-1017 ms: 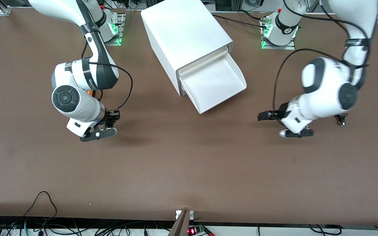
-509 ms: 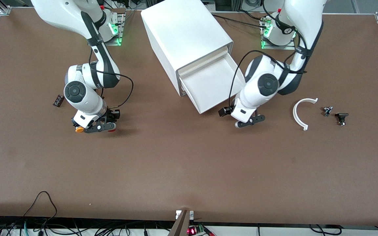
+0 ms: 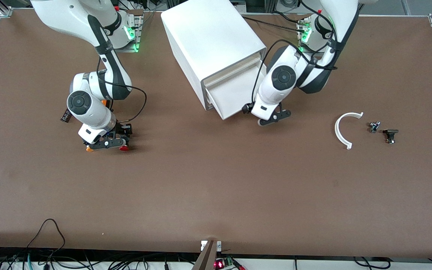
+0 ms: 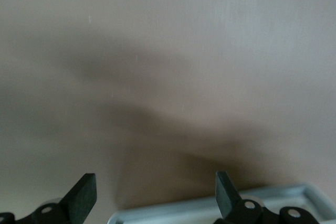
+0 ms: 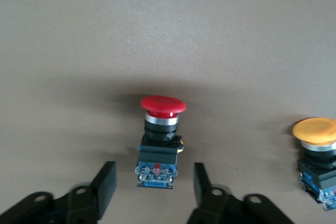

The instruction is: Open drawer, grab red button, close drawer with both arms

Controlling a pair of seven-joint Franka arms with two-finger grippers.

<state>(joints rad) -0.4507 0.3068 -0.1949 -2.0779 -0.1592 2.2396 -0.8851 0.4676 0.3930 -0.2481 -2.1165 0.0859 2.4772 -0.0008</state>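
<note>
One red button and one orange button stand on the table toward my right arm's end. My right gripper hangs low, jaws parted around the red one without touching. My left gripper, spread wide and empty, meets the drawer front.

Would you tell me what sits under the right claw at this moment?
The right claw stands open over the table, its fingers either side of the red button; an orange button sits beside it. In the front view the claw covers most of both.
</note>
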